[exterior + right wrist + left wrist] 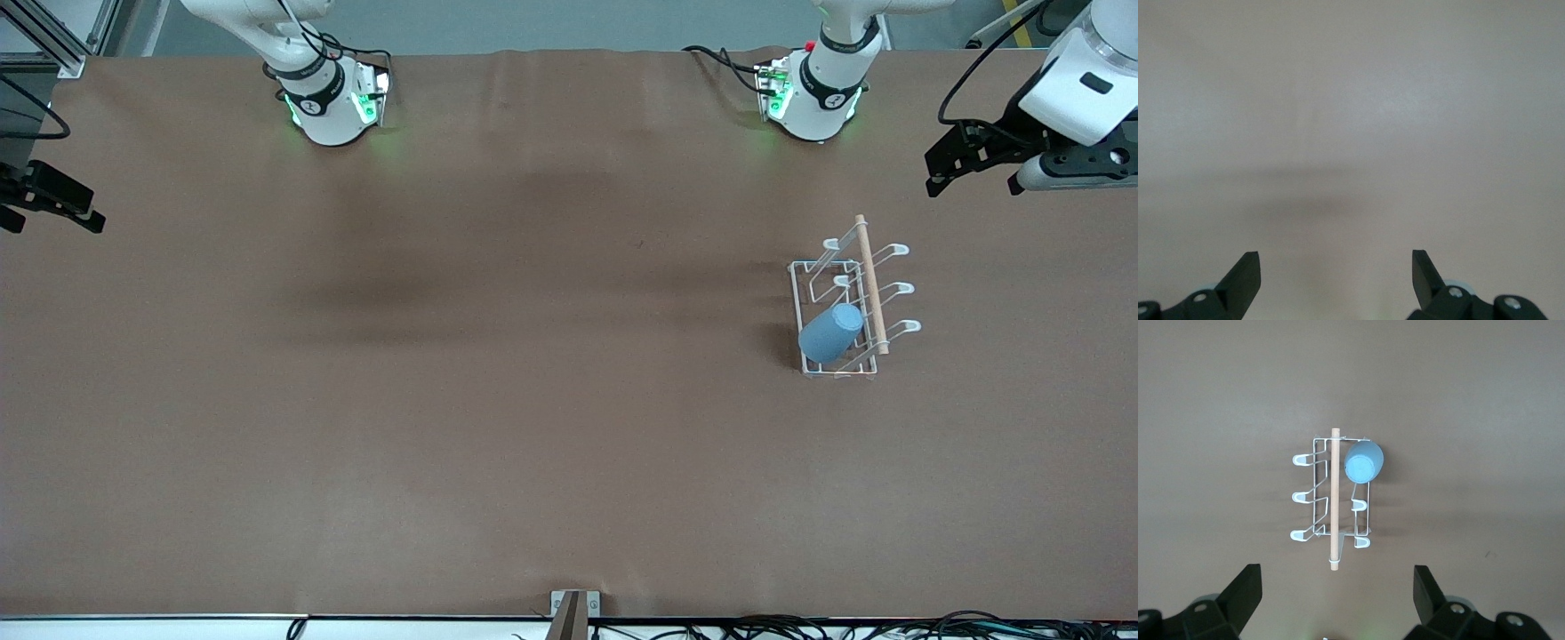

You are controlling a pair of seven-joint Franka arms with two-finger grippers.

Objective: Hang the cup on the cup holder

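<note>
My left pincer (973,169) hangs spread and empty over the tabletop (498,400) at the left arm's end; my right pincer (49,204), also spread and empty, waits at the right arm's end. The cup (831,332) sits mouth-down on a prong of the holder (852,302), at the rack's end nearer the front camera. It looks hung, so I should stay high and keep off the rack.

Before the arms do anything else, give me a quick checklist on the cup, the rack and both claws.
1. Cup hung on a prong of the cup holder, bottom up: ok.
2. Cup holder upright on the table, wooden rod on top: ok.
3. Left claw open, empty, above the table with the rack in its view: ok.
4. Right claw open, empty, at the right arm's end of the table: ok.
5. Cup seated firmly on the prong: cannot tell.
</note>
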